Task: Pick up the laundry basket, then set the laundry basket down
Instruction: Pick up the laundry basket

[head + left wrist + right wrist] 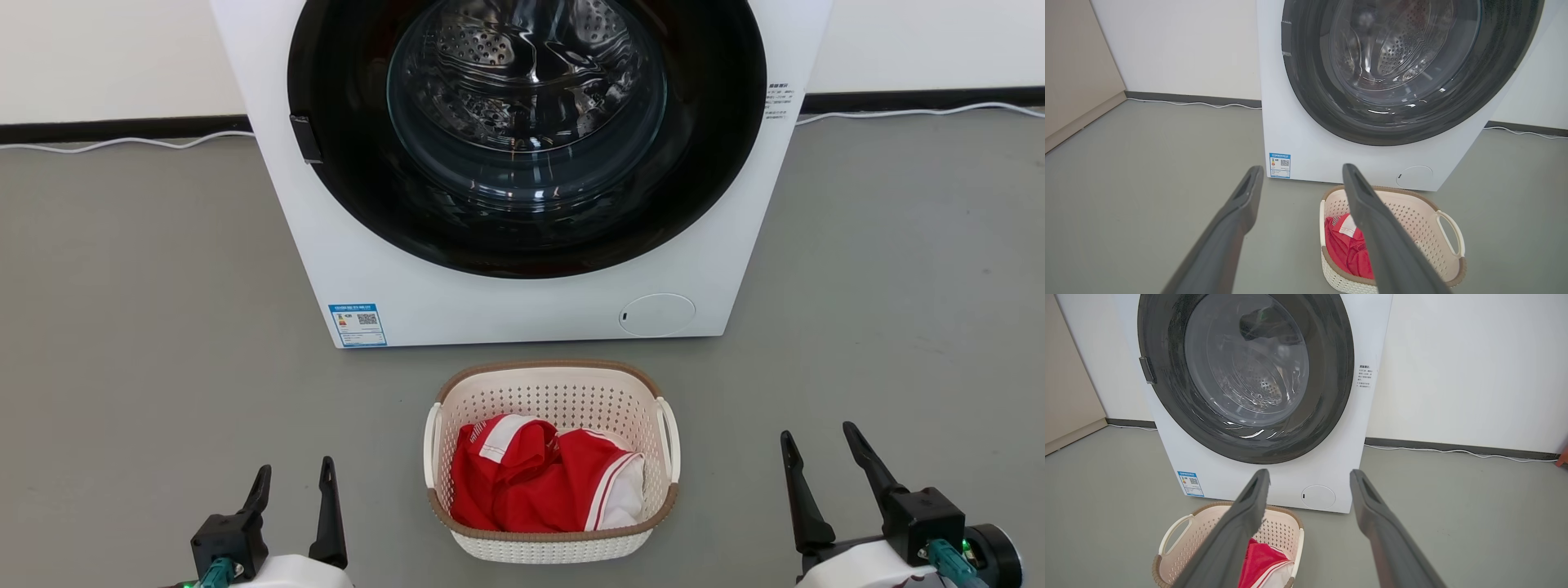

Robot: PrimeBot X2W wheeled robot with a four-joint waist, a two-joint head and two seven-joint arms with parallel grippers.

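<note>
The left jaws are held wide open, and nothing is held between their two long dark fingers (329, 514). The right jaws are spread wide too, and nothing is gripped by their fingers (804, 498). Both pairs are held above the flat grey floor (147, 327). Between them, apart from both, the small cream-white plastic basket with holes (563, 400) is set on the floor. Its top is edged by a brown woven-look rim, and a white handle is fixed on each side. A crumpled red cloth with white stripes (522, 482) is piled inside it. Just behind the basket, a big white washing machine (490, 310) with a round dark-rimmed glass door is stood. A small blue sticker (357, 325) is stuck on its lower left corner, and a round white cap (657, 314) is set at its lower right. A thin white cable (122, 143) is laid along the wall.
</note>
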